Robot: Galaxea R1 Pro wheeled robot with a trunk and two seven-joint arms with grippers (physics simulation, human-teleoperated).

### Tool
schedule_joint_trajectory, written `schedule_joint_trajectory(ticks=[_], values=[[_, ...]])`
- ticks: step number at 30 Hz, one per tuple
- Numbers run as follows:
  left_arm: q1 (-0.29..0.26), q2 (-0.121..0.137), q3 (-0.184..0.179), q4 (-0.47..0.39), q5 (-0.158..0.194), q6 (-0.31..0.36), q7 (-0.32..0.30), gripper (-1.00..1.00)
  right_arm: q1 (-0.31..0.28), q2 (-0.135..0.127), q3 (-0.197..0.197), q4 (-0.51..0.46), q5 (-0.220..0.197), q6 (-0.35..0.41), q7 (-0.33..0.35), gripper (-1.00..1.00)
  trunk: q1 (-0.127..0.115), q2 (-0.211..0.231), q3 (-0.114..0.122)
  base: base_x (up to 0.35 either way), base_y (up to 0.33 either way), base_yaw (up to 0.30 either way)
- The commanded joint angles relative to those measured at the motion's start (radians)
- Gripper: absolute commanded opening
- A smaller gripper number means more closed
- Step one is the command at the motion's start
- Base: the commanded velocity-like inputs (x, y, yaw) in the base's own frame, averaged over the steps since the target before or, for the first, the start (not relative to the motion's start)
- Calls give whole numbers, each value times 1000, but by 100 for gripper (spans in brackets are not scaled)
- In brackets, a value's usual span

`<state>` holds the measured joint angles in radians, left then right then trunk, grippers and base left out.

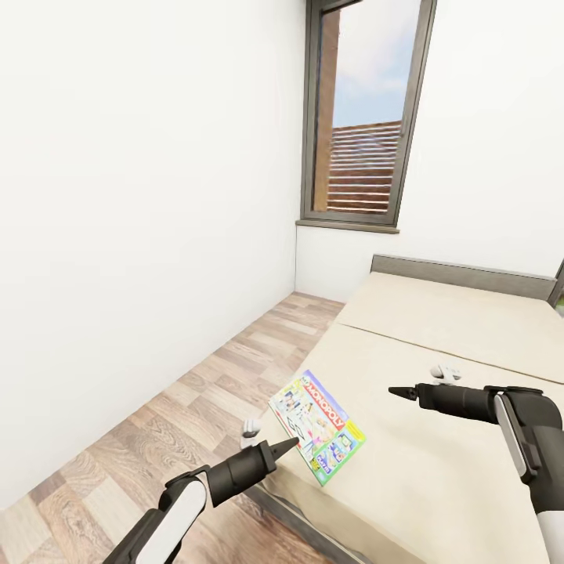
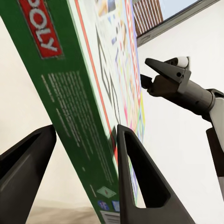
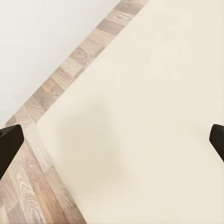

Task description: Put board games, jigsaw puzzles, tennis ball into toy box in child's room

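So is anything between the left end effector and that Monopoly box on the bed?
Nothing visible. The left end effector is already at the box: in the left wrist view its edge sits between the two fingers. Whether they are pressing on it, I cannot tell.

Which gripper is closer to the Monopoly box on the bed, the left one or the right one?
Left. The left gripper is at the Monopoly box, its fingers on either side of the box edge. The right gripper hangs open over the bed, apart from the box.

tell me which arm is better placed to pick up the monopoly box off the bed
Left. The left gripper already has its fingers either side of the Monopoly box edge; the right gripper hangs open over bare bed.
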<state>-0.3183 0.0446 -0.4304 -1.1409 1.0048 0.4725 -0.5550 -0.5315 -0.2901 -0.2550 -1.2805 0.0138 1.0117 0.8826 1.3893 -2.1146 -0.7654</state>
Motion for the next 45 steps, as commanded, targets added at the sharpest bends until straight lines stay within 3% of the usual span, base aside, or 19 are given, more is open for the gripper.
schedule_joint_trajectory(ticks=[1, 13, 20, 27, 45], values=[[-1, 1, -1, 0, 11, 8, 1, -100, -1, 0, -1, 0, 2, 7, 4, 100, 0, 0, -1, 0, 0, 0], [-8, 11, -8, 6, -3, 9, -50, -100, 3, -2, 10, 0, 0, 7, 45, 100, 0, 0, -1, 0, 0, 0], [-11, 14, -7, 11, -53, 10, -81, -100, 8, -4, 78, 0, 1, 7, 142, 100, 0, 0, -1, 0, 0, 0], [-11, 16, -7, 15, -69, 10, -89, -100, 9, -3, 110, 0, -2, 6, 183, 100, 0, 0, -1, 0, 0, 0], [-17, 15, -7, 37, -78, 9, -94, -100, 8, -5, 125, -1, -6, 5, 272, 100, 0, 0, -1, 0, 0, 0]])
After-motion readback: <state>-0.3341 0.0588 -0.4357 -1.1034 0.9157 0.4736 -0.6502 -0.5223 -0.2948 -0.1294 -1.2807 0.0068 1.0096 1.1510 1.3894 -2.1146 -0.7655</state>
